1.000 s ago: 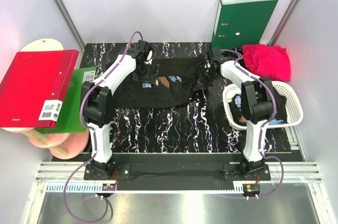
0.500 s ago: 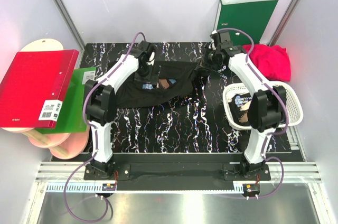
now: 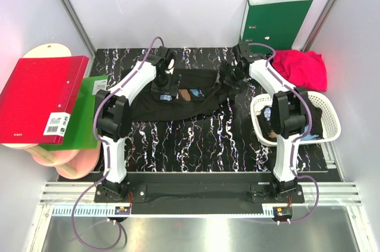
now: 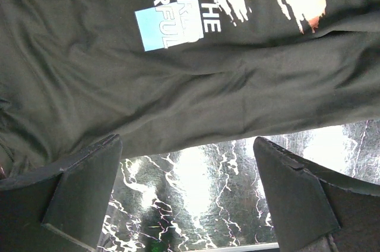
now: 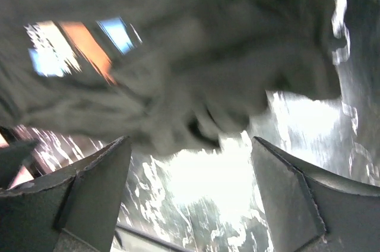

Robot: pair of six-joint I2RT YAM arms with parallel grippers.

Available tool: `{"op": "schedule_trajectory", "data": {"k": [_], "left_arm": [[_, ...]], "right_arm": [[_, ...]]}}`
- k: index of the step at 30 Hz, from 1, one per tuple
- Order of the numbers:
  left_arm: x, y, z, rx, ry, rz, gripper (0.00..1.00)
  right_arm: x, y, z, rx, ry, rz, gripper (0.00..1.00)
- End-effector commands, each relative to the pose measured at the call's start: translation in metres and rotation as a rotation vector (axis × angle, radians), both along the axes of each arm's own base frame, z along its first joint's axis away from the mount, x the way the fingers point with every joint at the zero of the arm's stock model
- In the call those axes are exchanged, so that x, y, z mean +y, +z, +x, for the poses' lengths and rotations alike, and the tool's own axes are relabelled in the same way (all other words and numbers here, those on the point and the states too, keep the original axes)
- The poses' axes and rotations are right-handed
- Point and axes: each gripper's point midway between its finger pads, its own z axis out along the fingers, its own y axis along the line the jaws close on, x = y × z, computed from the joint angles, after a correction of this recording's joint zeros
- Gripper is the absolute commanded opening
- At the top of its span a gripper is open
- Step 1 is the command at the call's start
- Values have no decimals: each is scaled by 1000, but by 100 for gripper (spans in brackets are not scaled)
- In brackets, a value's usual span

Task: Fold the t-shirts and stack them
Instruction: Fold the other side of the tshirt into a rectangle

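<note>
Overhead view, wrist views close over t-shirt

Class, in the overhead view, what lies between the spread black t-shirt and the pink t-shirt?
Top view: the right arm crosses that stretch of marbled table, between the black t-shirt and the pink t-shirt.

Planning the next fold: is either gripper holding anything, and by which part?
Nothing is held. Left gripper and right gripper both stand open over the black t-shirt, no cloth between them.
</note>
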Motion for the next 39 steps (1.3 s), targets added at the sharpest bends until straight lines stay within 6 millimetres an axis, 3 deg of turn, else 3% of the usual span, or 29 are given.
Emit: {"op": "schedule_trajectory", "data": {"k": [1,3,6,10,14,22,23,27,30,34,39], "left_arm": [[-2,8,6,-32,-17,0,99],[-3,6,6,-26,-17,-2,99],[-4,3,5,-17,-18,-4,99],[-5,-1,5,-5,-20,-4,99],[-5,-3,4,-2,-18,-4,99],[0,-1,2,-7,-11,18,99],[1,-1,1,-6,-10,19,99],[2,0,2,-11,-8,27,99],[3,-3,1,-6,-6,34,99],[2,-11,0,17,-8,30,99],[2,-15,0,26,-9,37,99]], "right_arm": [[-3,39,-41,-21,42,25,88],[-3,46,-56,-20,62,48,86],[-5,37,-77,8,76,65,85],[1,4,-86,58,87,99,81],[15,-28,-75,101,92,100,79],[22,-64,-51,117,91,56,77],[24,-68,-48,116,96,61,62],[27,-51,-41,72,94,75,11],[25,-30,-43,28,92,81,0],[28,-5,-49,-12,119,118,0],[32,32,-76,49,158,171,0]]}}
